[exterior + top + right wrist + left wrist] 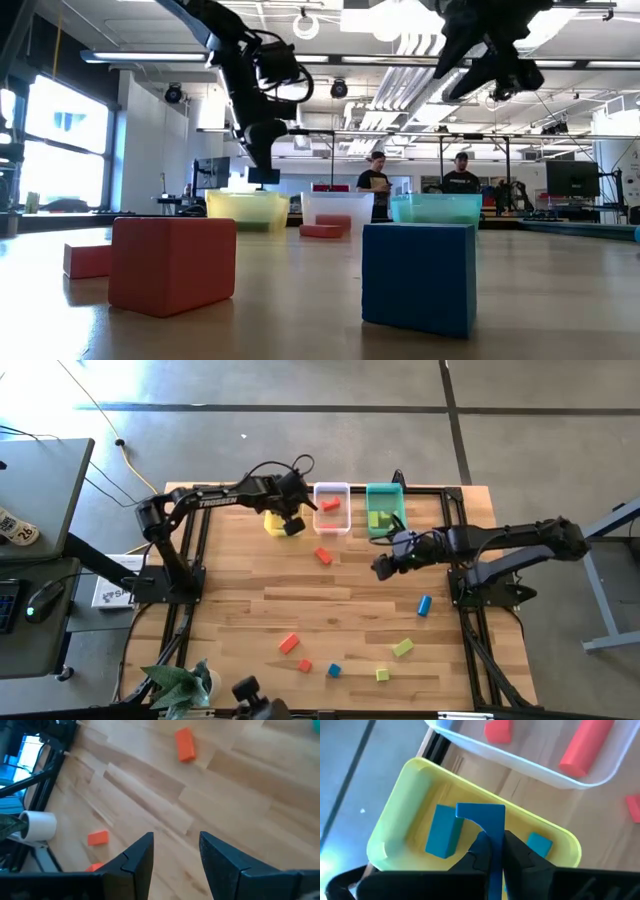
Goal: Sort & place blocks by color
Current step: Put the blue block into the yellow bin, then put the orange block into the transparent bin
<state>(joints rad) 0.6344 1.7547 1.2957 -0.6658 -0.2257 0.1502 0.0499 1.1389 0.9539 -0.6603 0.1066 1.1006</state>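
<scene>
Wood-plank table [330, 610] | left claw [492, 851] pinching blue arch block [487, 820]

Yellow tray [272, 523]: largely hidden beneath left gripper [291, 526] in high view. Blue arch block [487, 817]: lower part hidden between the fingers. Clear tray [530, 770]: cut off at frame edge.
</scene>
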